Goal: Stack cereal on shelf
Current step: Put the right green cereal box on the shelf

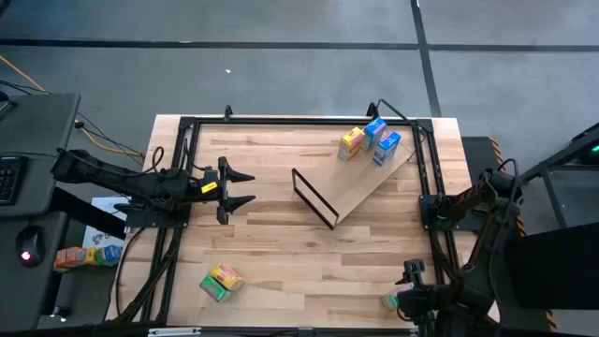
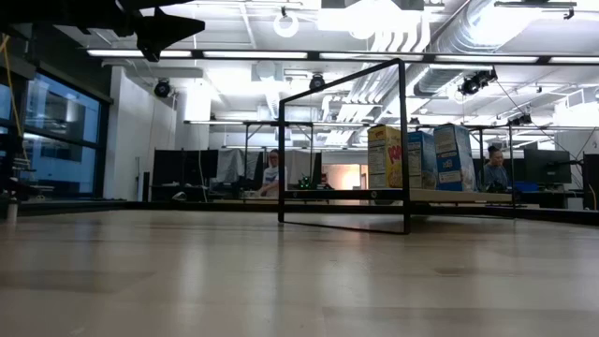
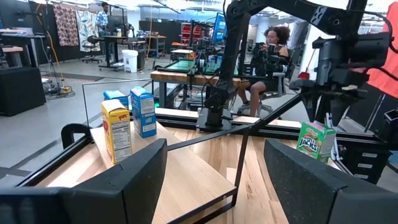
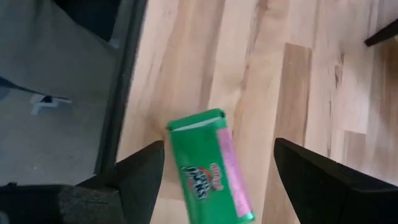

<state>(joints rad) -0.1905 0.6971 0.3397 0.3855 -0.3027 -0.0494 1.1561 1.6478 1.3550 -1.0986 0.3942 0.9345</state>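
On the butcher-block table point(image 1: 281, 271), the right gripper point(image 4: 211, 180) hangs with jaws spread around a green cardboard "Jacks" cereal box point(image 4: 208, 165). The left gripper point(image 1: 245, 187) waits released, apart from the light-wood shelf board point(image 1: 360, 192).

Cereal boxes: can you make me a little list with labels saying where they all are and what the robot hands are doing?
shelf: wooden board with black frame, lying on the table
boxes on shelf: one yellow box and two blue boxes, standing at its far end
loose boxes: green and yellow pair near the table's front
green box: under the right hand
left hand: open, empty, raised, facing the shelf
right hand: open over the green box, not gripping
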